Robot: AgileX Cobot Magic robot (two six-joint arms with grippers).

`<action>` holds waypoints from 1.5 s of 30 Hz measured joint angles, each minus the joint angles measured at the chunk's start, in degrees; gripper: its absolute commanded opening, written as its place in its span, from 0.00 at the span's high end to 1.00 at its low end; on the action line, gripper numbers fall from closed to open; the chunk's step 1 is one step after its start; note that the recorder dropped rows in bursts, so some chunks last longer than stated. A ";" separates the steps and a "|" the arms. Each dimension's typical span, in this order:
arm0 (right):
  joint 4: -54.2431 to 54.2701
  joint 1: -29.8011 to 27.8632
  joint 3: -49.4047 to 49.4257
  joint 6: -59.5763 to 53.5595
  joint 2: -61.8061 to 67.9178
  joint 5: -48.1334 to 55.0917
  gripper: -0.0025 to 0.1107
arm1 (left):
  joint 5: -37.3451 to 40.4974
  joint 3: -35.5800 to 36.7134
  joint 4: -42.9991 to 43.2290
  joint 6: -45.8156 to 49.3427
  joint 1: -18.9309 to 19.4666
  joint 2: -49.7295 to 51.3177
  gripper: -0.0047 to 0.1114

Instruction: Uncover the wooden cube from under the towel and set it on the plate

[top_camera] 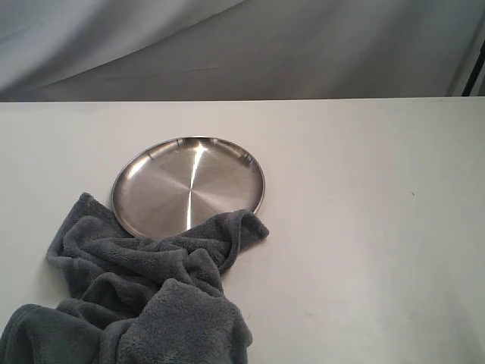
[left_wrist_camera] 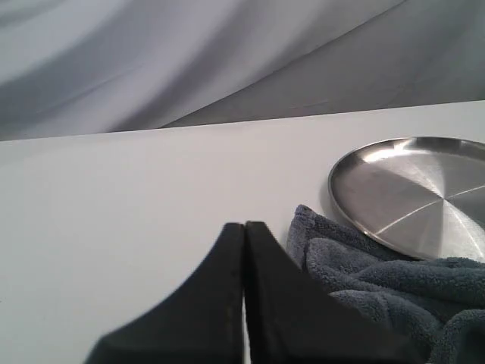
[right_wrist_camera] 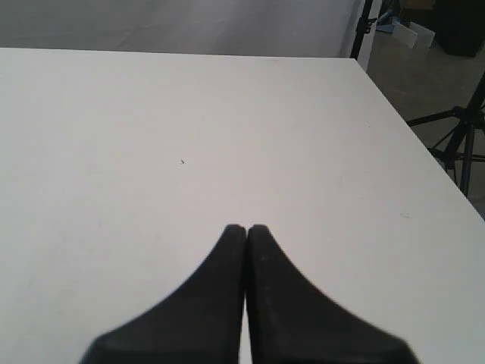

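Note:
The grey-blue fluffy towel (top_camera: 144, 288) lies crumpled at the front left of the white table, one fold draped over the near rim of the shiny steel plate (top_camera: 189, 182). The wooden cube is hidden. Neither arm shows in the exterior view. In the left wrist view my left gripper (left_wrist_camera: 244, 226) is shut with nothing in it, just beside the towel (left_wrist_camera: 379, 280), with the plate (left_wrist_camera: 417, 189) beyond. My right gripper (right_wrist_camera: 246, 227) is shut and empty over bare table.
The white table (top_camera: 364, 212) ends in a far edge against a grey draped backdrop (top_camera: 227, 45). In the right wrist view the table's side edge (right_wrist_camera: 424, 144) shows, with floor and tripod legs (right_wrist_camera: 458, 144) beyond it.

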 measured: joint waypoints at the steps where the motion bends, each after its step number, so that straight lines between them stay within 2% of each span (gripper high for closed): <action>1: 0.00 0.00 0.00 0.00 0.00 0.00 0.98 | 0.00 0.00 0.09 0.00 0.00 0.00 0.96; 8: 0.00 0.00 0.00 0.00 0.00 0.00 0.98 | -1.25 0.00 -1.03 0.00 0.00 0.00 0.96; 12: 0.00 0.00 0.00 0.00 0.00 0.00 0.98 | -5.54 0.00 -11.34 -0.12 0.00 0.00 0.96; 16: 0.00 0.00 0.00 0.00 0.00 0.00 0.98 | -12.94 0.00 -19.56 -0.12 0.00 0.00 0.96; 22: 0.00 0.00 0.00 0.00 0.00 0.00 0.98 | -25.83 0.00 -26.43 -0.12 0.00 0.00 0.96; 30: 0.00 0.00 0.00 0.00 0.00 0.00 0.98 | -35.18 0.00 -27.58 -3.62 0.00 0.00 0.96; 45: 0.00 0.00 0.00 0.00 0.00 0.00 0.98 | -37.24 0.00 -27.79 -10.10 0.00 0.00 0.96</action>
